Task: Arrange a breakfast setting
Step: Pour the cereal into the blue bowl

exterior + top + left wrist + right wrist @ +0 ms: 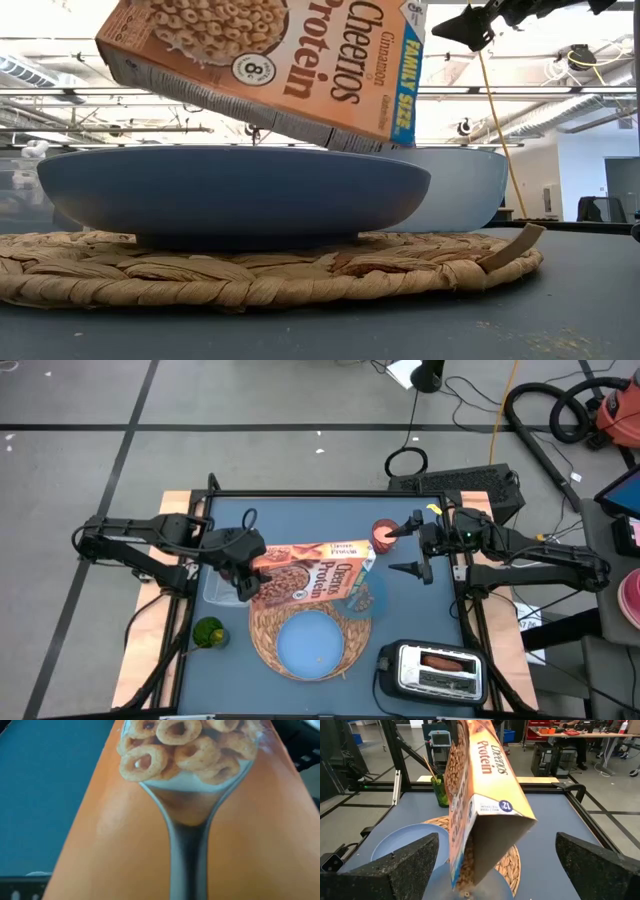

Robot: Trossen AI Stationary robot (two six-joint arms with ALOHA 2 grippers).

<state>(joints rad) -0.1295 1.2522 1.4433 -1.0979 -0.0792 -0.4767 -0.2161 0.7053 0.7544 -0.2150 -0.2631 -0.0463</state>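
Far left on the counter (420, 540): a green cup (209, 633) standing just off the rim of the straw placemat (262, 630); beside it, near the left arm, a clear container (217, 588), contents hard to make out. Left tool (245, 575) clamped on the bottom end of the cereal box (315, 570), lifted clear of the counter and tipped, open top end lowered toward the right; printed spoon and cereal rings filling the left wrist view; cannot tell finger detail there. Below the box, centred on the placemat, the light-blue plate (308, 640); resting flat, woven rim showing all round it in the low view. Under the box's lowered mouth, the small clear bowl (362, 598), at the placemat's right edge and touching or nearly touching the plate; cereal pieces seen at the box mouth above the bowl in the right wrist view. Further right, a small red item (385, 534) near the counter's back edge; right tool (418, 546) hovering just beside it, fingers spread wide, gripping nothing. Front right corner: toaster (435, 670), bread in its slot.
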